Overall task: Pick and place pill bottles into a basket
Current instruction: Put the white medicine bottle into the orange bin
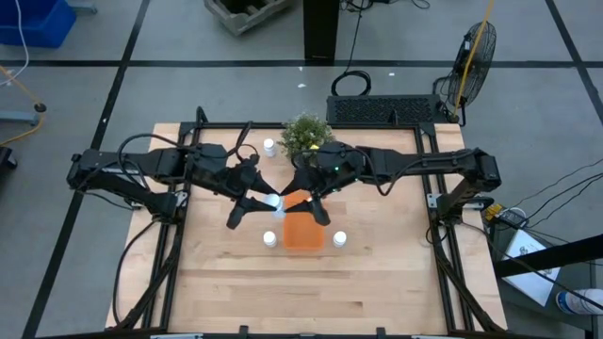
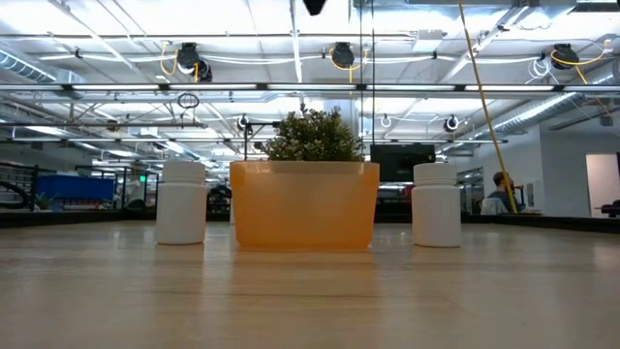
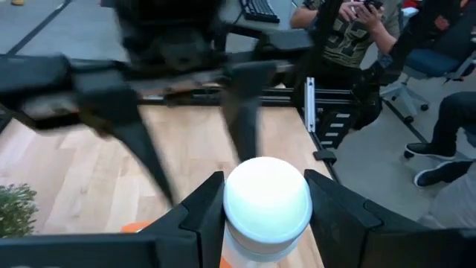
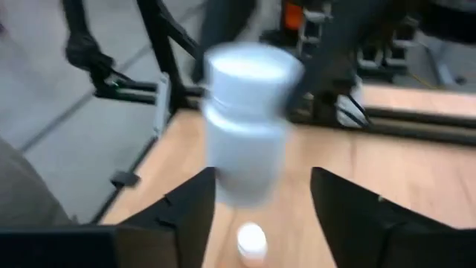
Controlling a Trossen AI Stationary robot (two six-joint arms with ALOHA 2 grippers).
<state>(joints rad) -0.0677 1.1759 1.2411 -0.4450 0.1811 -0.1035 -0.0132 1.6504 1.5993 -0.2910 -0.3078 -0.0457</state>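
1. Closest to my left wrist camera is a small white cylindrical pill bottle (image 3: pixel 266 205), sitting between my left gripper's (image 1: pixel 276 203) two dark fingers (image 3: pixel 204 216), which are closed against its sides.
2. From above, that held bottle hangs over the far left corner of the bright orange rectangular bin (image 1: pixel 302 229), at mid-table.
3. My right gripper (image 1: pixel 318 205) is just beside it, over the bin's far end. Its jaws stand wide apart and hold nothing; the held bottle shows just ahead of them in the right wrist view.
4. Two more white bottles stand on the pale wooden table (image 1: pixel 311 292), one just left of the bin (image 1: pixel 269 238), one just right of it (image 1: pixel 339 239), neither touching it.
5. Another bottle (image 1: pixel 269 146) stands near the far edge, left of the bushy green potted plant (image 1: pixel 306 135).
6. Near half of the table is open; black frame rails (image 1: pixel 175 235) run along both sides.
7. Seated people (image 3: pixel 349 33) show beyond the table edge.
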